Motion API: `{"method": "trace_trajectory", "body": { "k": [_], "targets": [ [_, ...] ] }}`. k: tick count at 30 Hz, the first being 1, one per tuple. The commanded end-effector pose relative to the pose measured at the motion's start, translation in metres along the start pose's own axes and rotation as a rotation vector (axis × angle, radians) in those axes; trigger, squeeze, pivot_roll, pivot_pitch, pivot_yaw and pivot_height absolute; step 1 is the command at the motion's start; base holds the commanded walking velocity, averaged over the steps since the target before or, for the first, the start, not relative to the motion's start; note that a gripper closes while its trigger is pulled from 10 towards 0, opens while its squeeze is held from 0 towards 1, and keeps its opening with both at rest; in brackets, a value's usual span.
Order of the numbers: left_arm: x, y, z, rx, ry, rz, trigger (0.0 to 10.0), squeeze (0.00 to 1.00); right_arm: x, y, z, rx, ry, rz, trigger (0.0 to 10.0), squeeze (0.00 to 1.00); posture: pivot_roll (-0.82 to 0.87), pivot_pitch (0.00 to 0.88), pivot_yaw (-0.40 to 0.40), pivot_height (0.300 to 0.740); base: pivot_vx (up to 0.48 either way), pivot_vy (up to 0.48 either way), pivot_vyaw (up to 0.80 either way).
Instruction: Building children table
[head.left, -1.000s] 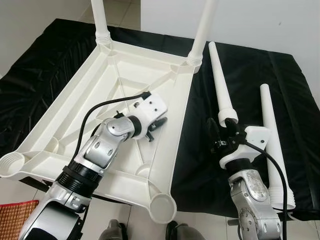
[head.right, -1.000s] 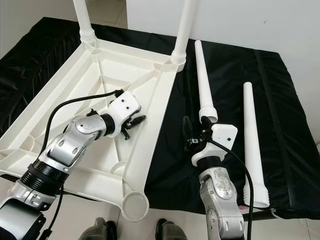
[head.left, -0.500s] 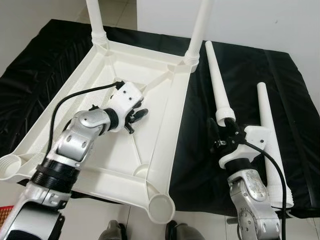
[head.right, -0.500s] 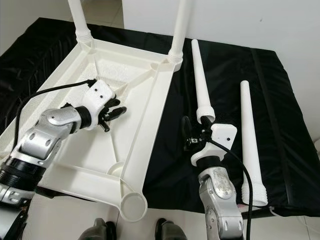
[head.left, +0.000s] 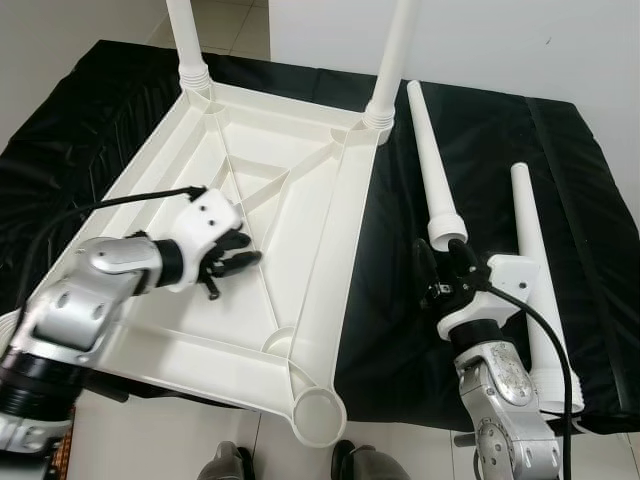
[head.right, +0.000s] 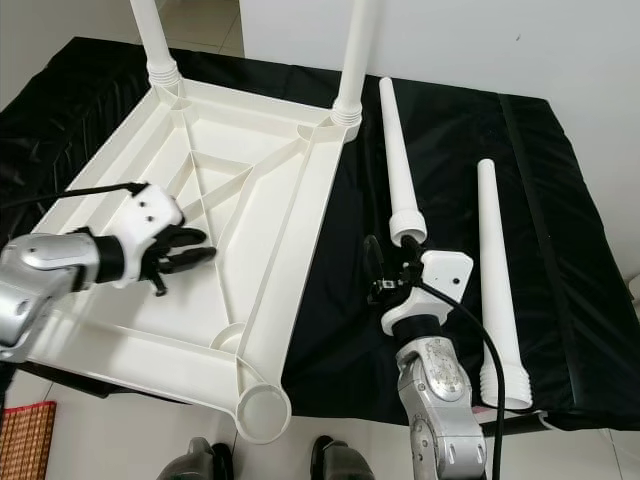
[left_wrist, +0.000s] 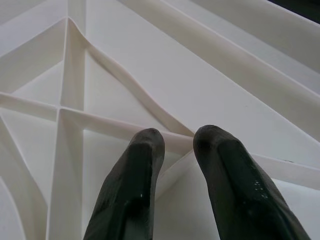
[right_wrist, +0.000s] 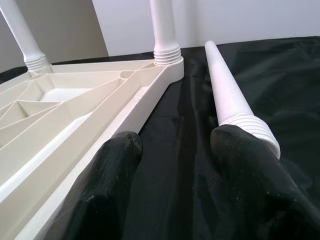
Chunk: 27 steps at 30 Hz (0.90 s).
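The left gripper is reaching in from the left, forearm bent, its 2 fingers slightly parted. The right gripper is pointing forward from the near edge, fingers spread wide.

tabletop: white moulded plastic, smooth, slight sheen | loose legs: same white plastic, matt, ribbed threaded ends | cloth under tabletop: black, creased, faintly glossy | fingers: black, smooth, rubbery | arms: brushed silver metal

upright legs cut off above
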<state>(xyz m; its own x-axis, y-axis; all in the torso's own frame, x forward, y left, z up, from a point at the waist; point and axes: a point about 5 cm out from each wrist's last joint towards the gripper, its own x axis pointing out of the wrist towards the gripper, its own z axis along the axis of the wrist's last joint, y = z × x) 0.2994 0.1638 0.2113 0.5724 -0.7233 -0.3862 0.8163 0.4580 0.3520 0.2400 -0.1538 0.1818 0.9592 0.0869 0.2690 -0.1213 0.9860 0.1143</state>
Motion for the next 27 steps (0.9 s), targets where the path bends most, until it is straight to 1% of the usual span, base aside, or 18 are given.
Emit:
{"method": "trace_trajectory", "body": {
  "k": [1,3,4,6,7,9,10,11,13,14,17,19,20,21,22,24,25,27],
  "targets": [
    [-0.005,-0.004,-0.004,-0.005,0.016,-0.045,10.0,0.00,-0.003,-0.001,-0.001,-0.004,0.005,-0.004,10.0,0.00,0.01,0.197,-0.012,0.740,0.000,0.000,0.00],
    [-0.016,-0.010,-0.011,-0.007,0.053,-0.098,10.0,0.00,-0.003,-0.001,-0.001,-0.004,0.007,-0.002,10.0,0.00,0.01,0.203,-0.013,0.740,0.000,0.000,0.00],
    [-0.016,-0.010,-0.011,-0.007,0.053,-0.098,10.0,0.00,-0.003,-0.001,-0.001,-0.004,0.007,-0.002,10.0,0.00,0.01,0.203,-0.013,0.740,0.000,0.000,0.00],
    [-0.021,-0.020,-0.018,0.004,0.094,-0.168,10.0,0.00,-0.004,0.000,-0.001,-0.003,0.009,0.001,10.0,0.00,0.02,0.210,-0.013,0.740,0.000,0.000,0.00],
    [-0.021,-0.020,-0.018,0.004,0.094,-0.168,10.0,0.00,-0.004,0.000,-0.001,-0.003,0.009,0.001,10.0,0.00,0.02,0.210,-0.013,0.740,0.000,0.000,0.00],
    [-0.022,-0.031,-0.023,0.021,0.126,-0.235,10.0,0.00,-0.004,0.000,-0.001,-0.002,0.010,0.002,10.0,0.00,0.02,0.212,-0.013,0.740,0.000,0.000,0.00],
    [-0.022,-0.031,-0.023,0.021,0.126,-0.235,10.0,0.00,-0.004,0.000,-0.001,-0.002,0.010,0.002,10.0,0.00,0.02,0.212,-0.013,0.740,0.000,0.000,0.00],
    [-0.021,-0.038,-0.026,0.023,0.145,-0.271,10.0,0.00,-0.004,0.000,-0.001,-0.002,0.010,0.002,10.0,0.00,0.02,0.213,-0.013,0.740,0.000,0.000,0.00],
    [-0.021,-0.040,-0.027,0.022,0.151,-0.277,10.0,0.00,-0.004,0.000,-0.001,-0.001,0.010,0.002,10.0,0.00,0.02,0.213,-0.013,0.740,0.000,0.000,0.00],
    [-0.018,-0.043,-0.029,0.020,0.164,-0.285,10.0,0.00,-0.003,0.000,-0.001,-0.002,0.011,0.003,10.0,0.00,0.02,0.213,-0.016,0.740,0.000,0.000,0.00],
    [-0.004,-0.048,-0.034,0.014,0.183,-0.255,10.0,0.00,-0.003,0.000,-0.001,-0.001,0.012,0.004,10.0,0.00,0.02,0.213,-0.016,0.740,0.000,0.000,0.00],
    [-0.004,-0.048,-0.034,0.014,0.183,-0.255,10.0,0.00,-0.003,0.000,-0.001,-0.001,0.012,0.004,10.0,0.00,0.02,0.213,-0.016,0.740,0.000,0.000,0.00],
    [0.001,-0.048,-0.034,0.014,0.184,-0.240,10.0,0.00,-0.002,0.001,-0.001,0.000,0.011,0.004,10.0,0.00,0.02,0.213,-0.016,0.740,0.000,0.000,0.00],
    [0.006,-0.047,-0.033,0.012,0.181,-0.217,10.0,0.00,-0.002,0.000,-0.001,-0.001,0.011,0.004,10.0,0.00,0.02,0.214,-0.018,0.740,0.000,0.000,0.00],
    [0.006,-0.047,-0.033,0.012,0.181,-0.217,10.0,0.00,-0.002,0.000,-0.001,-0.001,0.011,0.004,10.0,0.00,0.02,0.214,-0.018,0.740,0.000,0.000,0.00],
    [0.018,-0.042,-0.029,-0.025,0.161,-0.142,10.0,0.00,-0.003,0.000,-0.001,-0.002,0.011,0.003,10.0,0.00,0.01,0.214,-0.017,0.740,0.000,0.000,0.00],
    [0.018,-0.042,-0.029,-0.025,0.161,-0.142,10.0,0.00,-0.003,0.000,-0.001,-0.002,0.011,0.003,10.0,0.00,0.01,0.214,-0.017,0.740,0.000,0.000,0.00],
    [0.026,-0.037,-0.025,-0.049,0.144,-0.080,10.0,0.00,-0.003,0.000,0.000,-0.002,0.010,0.000,10.0,0.00,0.01,0.214,-0.017,0.740,0.000,0.000,0.00]
  ]
}}
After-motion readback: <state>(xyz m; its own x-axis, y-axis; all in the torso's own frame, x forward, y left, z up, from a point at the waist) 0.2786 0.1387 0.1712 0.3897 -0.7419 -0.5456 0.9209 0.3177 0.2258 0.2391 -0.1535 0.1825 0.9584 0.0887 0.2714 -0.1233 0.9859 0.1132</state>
